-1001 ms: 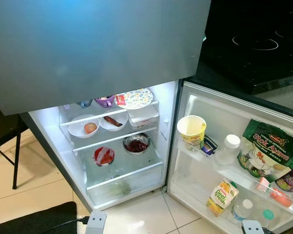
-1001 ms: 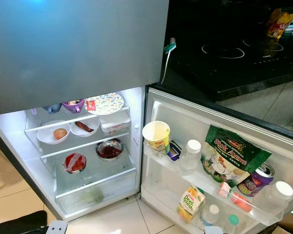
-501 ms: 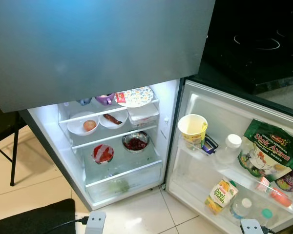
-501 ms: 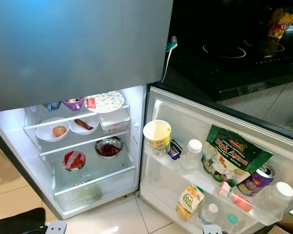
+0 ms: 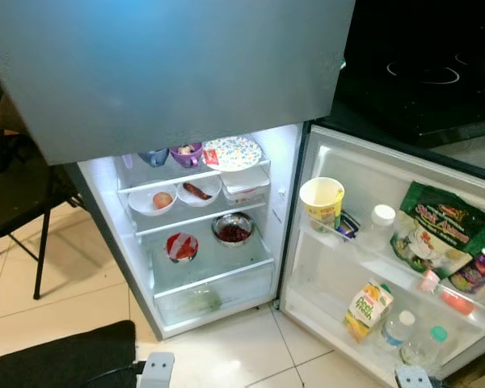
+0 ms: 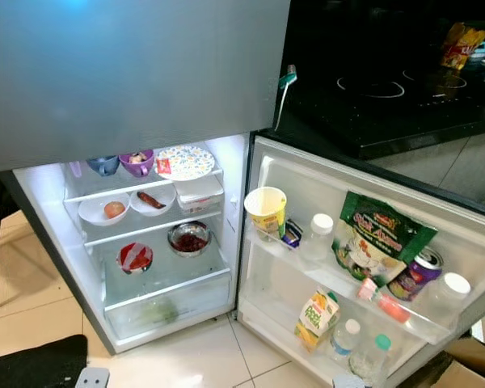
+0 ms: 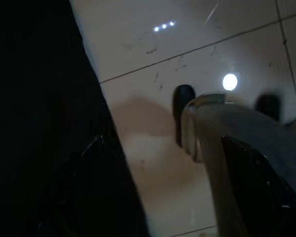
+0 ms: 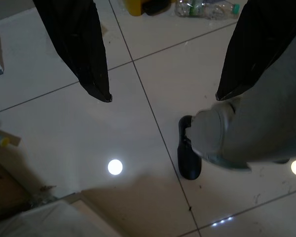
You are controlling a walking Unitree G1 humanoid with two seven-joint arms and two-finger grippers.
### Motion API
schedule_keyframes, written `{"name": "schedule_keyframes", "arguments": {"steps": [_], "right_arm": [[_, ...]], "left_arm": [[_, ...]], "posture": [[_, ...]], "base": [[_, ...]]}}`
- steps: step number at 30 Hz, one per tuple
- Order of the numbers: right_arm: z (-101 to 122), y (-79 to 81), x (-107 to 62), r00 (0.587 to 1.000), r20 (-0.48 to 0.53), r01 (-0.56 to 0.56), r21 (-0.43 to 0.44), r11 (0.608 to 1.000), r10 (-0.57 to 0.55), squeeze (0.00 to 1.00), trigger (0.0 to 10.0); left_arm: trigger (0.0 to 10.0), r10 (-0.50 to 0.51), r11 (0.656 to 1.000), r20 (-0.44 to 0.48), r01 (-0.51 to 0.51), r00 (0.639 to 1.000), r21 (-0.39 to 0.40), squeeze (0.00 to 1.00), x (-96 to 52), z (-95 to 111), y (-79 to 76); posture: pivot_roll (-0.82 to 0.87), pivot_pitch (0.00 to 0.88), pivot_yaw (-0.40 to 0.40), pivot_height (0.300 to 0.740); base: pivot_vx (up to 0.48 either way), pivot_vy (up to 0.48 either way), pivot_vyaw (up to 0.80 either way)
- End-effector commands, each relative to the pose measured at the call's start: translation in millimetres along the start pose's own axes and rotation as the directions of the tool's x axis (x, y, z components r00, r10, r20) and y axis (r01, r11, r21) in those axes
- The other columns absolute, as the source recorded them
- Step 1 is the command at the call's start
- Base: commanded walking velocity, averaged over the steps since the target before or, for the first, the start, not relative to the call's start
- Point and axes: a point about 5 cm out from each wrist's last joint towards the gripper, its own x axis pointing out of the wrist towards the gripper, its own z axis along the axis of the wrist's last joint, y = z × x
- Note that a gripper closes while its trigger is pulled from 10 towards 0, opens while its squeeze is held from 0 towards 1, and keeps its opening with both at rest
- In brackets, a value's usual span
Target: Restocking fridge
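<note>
The fridge stands with its lower door swung wide open toward three o'clock and its lit shelves showing. Inside, a floral plate and two cups sit on the top shelf, two white bowls below, and a steel bowl beside a wrapped dish lower still. The door racks carry a yellow cup, a green packet, a juice carton and bottles.

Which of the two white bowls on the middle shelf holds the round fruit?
The left bowl; the right bowl beside it holds a long brown item.
</note>
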Motion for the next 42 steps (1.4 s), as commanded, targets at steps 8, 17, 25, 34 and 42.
{"name": "schedule_keyframes", "arguments": {"steps": [8, 17, 25, 34, 42], "right_arm": [[3.4, -0.7, 0.3, 1.0, 0.011, 0.006, -0.003, 1.0, -0.006, 0.0, 10.0], [2.1, 1.2, 0.4, 1.0, 0.006, 0.0, -0.014, 1.0, 0.0, 0.0, 10.0], [0.5, -0.2, 0.0, 1.0, 0.002, 0.0, -0.026, 1.0, 0.0, 0.0, 10.0], [3.3, -0.3, 0.2, 1.0, 0.002, -0.014, -0.038, 0.999, 0.014, 0.0, 10.0], [2.6, 1.0, 0.4, 1.0, -0.006, -0.019, -0.04, 0.999, 0.019, 0.0, 10.0]], "left_arm": [[10.0, -0.015, 1.0, -0.028, 0.015, 0.999, 0.005, 0.0, -0.7, -9.2, -5.9], [10.0, -0.03, 1.0, -0.033, 0.03, 0.999, 0.007, 0.0, -1.3, -11.5, -5.9], [10.0, -0.05, 0.999, -0.027, 0.05, 0.998, -0.013, 0.0, -1.4, -10.2, -4.3], [10.0, -0.07, 0.997, -0.041, 0.069, 0.997, -0.022, 0.0, -1.8, -12.8, -4.7], [10.0, -0.075, 0.997, -0.038, 0.074, 0.996, -0.025, 0.0, -1.5, -12.3, -6.9]], "posture": [[0.0, 0.0, -0.045, 0.74], [0.0, 0.0, -0.044, 0.74], [0.0, 0.0, -0.046, 0.74], [0.0, 0.0, -0.044, 0.74], [0.0, 0.0, -0.044, 0.74]], "base": [[-0.329, 0.0, 0.0], [-0.285, 0.0, 0.0], [0.0, 0.0, 0.0], [0.0, 0.0, -0.16], [0.0, 0.0, -0.78]]}}
